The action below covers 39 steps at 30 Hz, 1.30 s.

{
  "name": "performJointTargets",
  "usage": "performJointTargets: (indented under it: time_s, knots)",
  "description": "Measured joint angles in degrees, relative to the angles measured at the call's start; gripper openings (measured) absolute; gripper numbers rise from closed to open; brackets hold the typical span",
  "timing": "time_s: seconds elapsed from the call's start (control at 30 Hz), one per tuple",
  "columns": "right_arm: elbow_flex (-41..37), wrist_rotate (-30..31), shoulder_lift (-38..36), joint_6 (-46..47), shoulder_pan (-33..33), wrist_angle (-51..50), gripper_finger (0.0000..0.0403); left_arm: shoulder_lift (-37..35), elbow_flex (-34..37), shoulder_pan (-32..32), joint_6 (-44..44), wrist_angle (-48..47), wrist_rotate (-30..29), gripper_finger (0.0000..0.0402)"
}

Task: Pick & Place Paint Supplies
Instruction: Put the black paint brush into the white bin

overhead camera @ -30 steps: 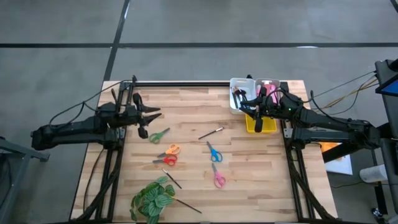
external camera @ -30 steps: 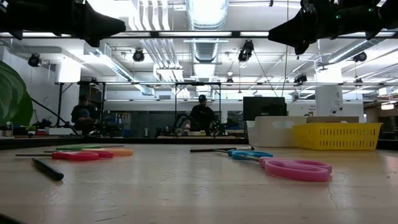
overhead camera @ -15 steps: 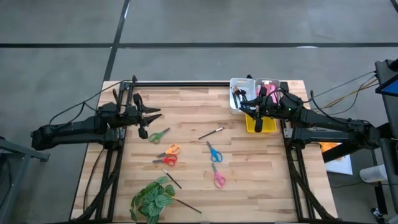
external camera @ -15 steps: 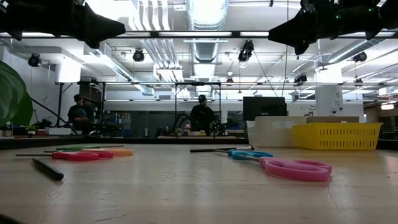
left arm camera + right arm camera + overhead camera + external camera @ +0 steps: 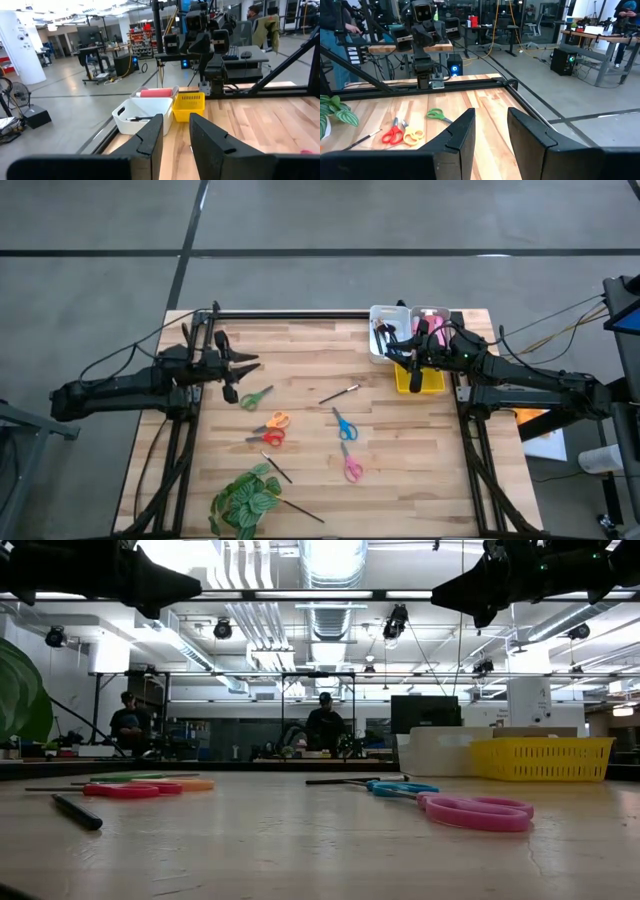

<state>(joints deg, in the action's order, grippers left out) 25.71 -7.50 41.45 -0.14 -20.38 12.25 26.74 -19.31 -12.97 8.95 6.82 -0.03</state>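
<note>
Left claw hovered empty, narrowly parted, above green scissors. Right claw likewise, over yellow basket.

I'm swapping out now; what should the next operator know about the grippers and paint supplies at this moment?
Left gripper: open, empty, raised over the table's left side near the green scissors.
Right gripper: open, empty, above the bins.
Done: pink tubes and brushes are in the white bins. The yellow basket sits beside them.
Left on the table: orange scissors, red scissors, blue scissors, pink scissors, green scissors and three brushes, one mid-table, two by the plant.
</note>
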Motion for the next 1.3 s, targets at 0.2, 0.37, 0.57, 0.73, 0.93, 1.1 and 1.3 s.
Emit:
performJointTargets:
  time_s: [0.2,0.37,0.57,0.73,0.93,1.1,1.3]
  knots:
    - [0.0,0.0,0.0,0.1,0.0,0.0,0.0113,0.0,0.0,0.0,0.0,-3.5,0.0,0.0097]
    - [0.0,0.0,0.0,0.1,0.0,0.0,0.0113,0.0,0.0,0.0,0.0,-8.4,0.0,0.0097]
    - [0.0,0.0,0.0,-0.1,0.0,0.0,0.0113,0.0,0.0,0.0,0.0,-15.9,0.0,0.0097]
    - [0.0,0.0,0.0,-0.8,0.0,0.3,0.0113,0.0,0.0,0.0,0.0,-23.2,0.0,0.0097]
    - [0.0,0.0,0.0,-0.9,0.0,0.2,0.0113,0.0,0.1,0.0,-3.8,-29.3,0.9,0.0097]
    - [0.0,0.0,0.0,1.3,0.0,0.2,0.0113,0.3,0.1,0.0,-6.2,-29.1,0.7,0.0097]
    - [0.6,-3.3,0.9,4.4,0.0,0.4,0.0113,0.4,0.1,0.0,-6.2,-29.3,0.6,0.0097]
